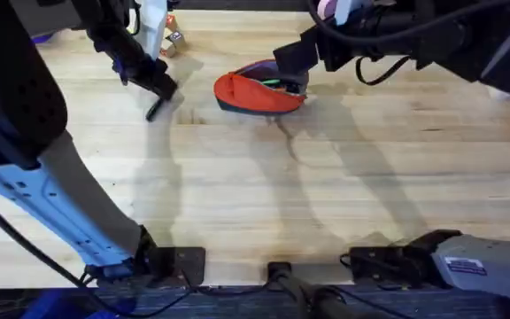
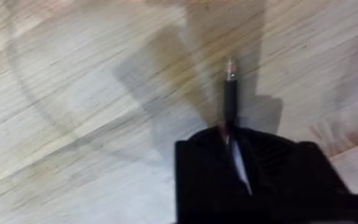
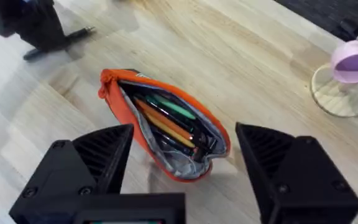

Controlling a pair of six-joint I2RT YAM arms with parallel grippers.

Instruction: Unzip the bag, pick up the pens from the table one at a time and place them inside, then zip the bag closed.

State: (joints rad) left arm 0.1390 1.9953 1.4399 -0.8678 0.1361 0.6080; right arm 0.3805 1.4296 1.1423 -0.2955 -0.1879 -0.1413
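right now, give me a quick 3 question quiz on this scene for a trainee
1. True or false: the orange pencil pouch is zipped shut.
2. What is the left gripper clamped on? A) black pen B) screwdriver C) nothing
3. How do the right gripper's fingers stand near the pouch?

Key
1. False: it gapes open, with an orange pen and a green pen inside.
2. A: the black pen sticks out from between the fingers, above the wooden table.
3. Open, both well above the table.
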